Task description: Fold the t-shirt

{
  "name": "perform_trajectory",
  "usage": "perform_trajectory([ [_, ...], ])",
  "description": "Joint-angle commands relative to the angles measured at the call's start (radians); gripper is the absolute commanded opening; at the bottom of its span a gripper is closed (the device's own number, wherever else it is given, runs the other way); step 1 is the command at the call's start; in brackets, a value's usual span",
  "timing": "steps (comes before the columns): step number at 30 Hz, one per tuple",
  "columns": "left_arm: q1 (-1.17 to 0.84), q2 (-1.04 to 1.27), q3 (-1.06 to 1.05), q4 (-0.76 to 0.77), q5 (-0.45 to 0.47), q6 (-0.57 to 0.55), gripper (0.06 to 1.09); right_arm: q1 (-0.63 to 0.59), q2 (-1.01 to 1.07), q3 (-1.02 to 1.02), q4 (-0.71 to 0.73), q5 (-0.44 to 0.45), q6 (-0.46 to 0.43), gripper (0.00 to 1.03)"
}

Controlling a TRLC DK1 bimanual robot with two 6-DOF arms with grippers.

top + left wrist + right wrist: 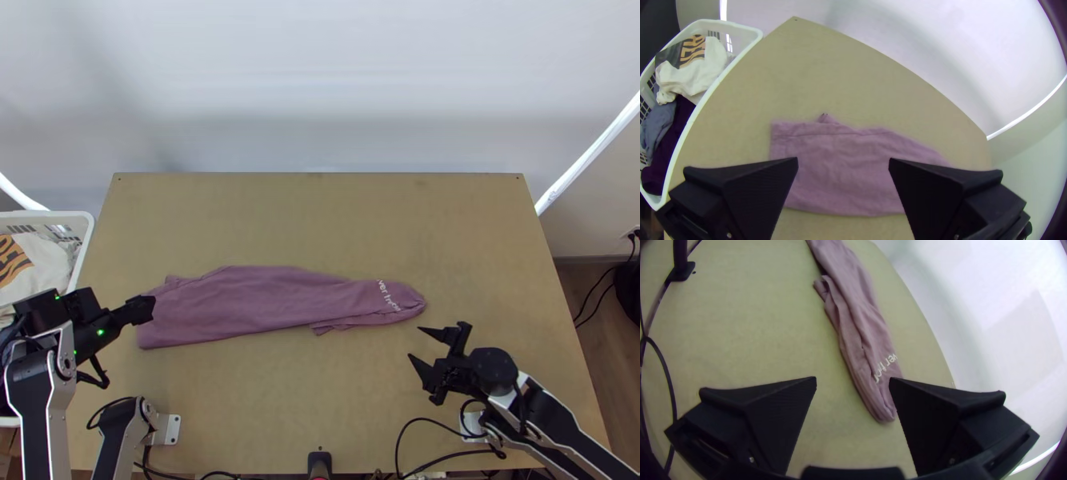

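Both left gripper (150, 310) and right gripper (415, 342) are open; mauve t-shirt (240, 302) lies in a long strip, white lettering (388, 295) toward tabletop's (320, 216) right edge.

The wooden counter (320, 216) bore a mauve t-shirt (248, 304) in a long strip and, near one edge, black cables (418, 418).

wall (360, 72): bright, glare band, soft shadows beyond fingers (755, 186)
table (320, 400): dimmer, even light
strips (588, 152): brightest, white, both sides, beyond fingers
wrist views: fisheye, table edge bows beyond fingers, corners dark
fingers: near-black
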Motion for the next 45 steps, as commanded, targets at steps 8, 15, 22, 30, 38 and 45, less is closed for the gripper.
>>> perform_trajectory([
  [8,0.008,-0.020,-0.034,-0.001,0.020,-0.017,1.05,0.006,0.243,-0.024,0.176,0.010,-0.006,0.74],
  [15,0.008,-0.023,-0.043,-0.001,0.023,-0.017,1.05,-0.030,0.418,-0.027,0.345,0.008,0.012,0.56],
  [22,0.008,-0.023,-0.047,0.001,0.023,-0.014,1.05,-0.084,0.545,-0.017,0.452,0.005,0.020,0.56],
  [30,0.007,-0.021,-0.050,0.004,0.023,-0.014,1.05,-0.139,0.668,0.000,0.567,-0.010,0.020,0.46],
  [38,0.007,-0.020,-0.053,0.005,0.028,-0.014,1.05,-0.139,0.732,0.022,0.626,-0.010,0.026,0.43],
  [45,0.007,-0.018,-0.056,0.005,0.028,-0.014,1.05,-0.139,0.785,0.045,0.656,-0.010,0.031,0.43],
])
